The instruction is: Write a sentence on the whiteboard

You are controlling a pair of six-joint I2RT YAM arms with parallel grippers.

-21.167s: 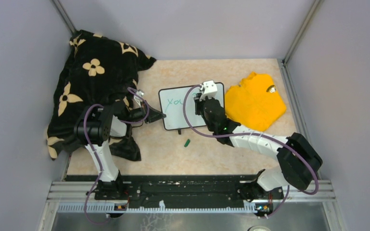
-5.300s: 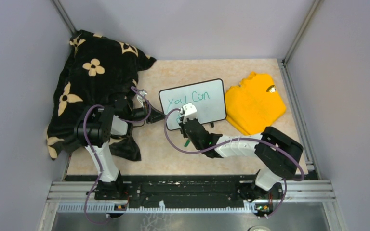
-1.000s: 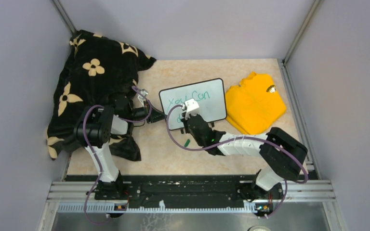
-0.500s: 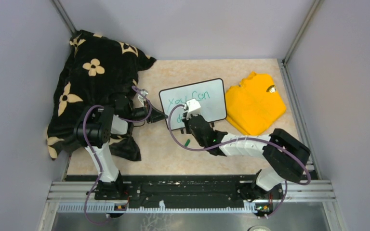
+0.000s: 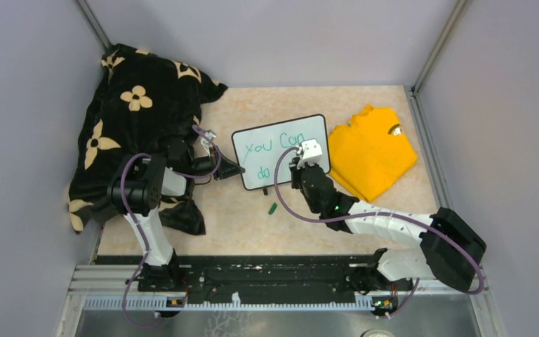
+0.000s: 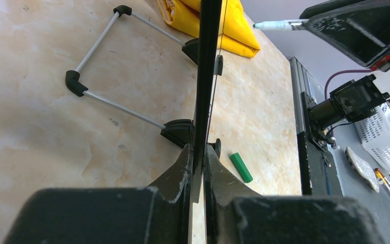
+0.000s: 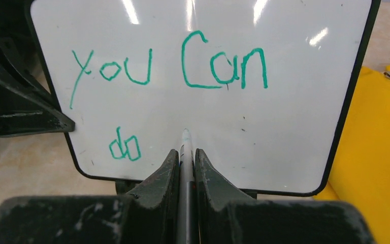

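Now L gripper point(image 6: 198, 152) is pinching the whiteboard point(image 5: 274, 144) by its left edge, jaws nearly closed; R gripper point(image 7: 185, 157) is squeezing a marker point(image 7: 185, 145), tip hovering just off the surface; board is standing beside yellow shirt point(image 5: 372, 151), showing green "you Can", "do"; blank room is lying right of "do".

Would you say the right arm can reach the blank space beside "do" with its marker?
Probably yes: the right gripper holds the marker aimed at that bare whiteboard area, nothing between, while the left gripper pins the board's edge.
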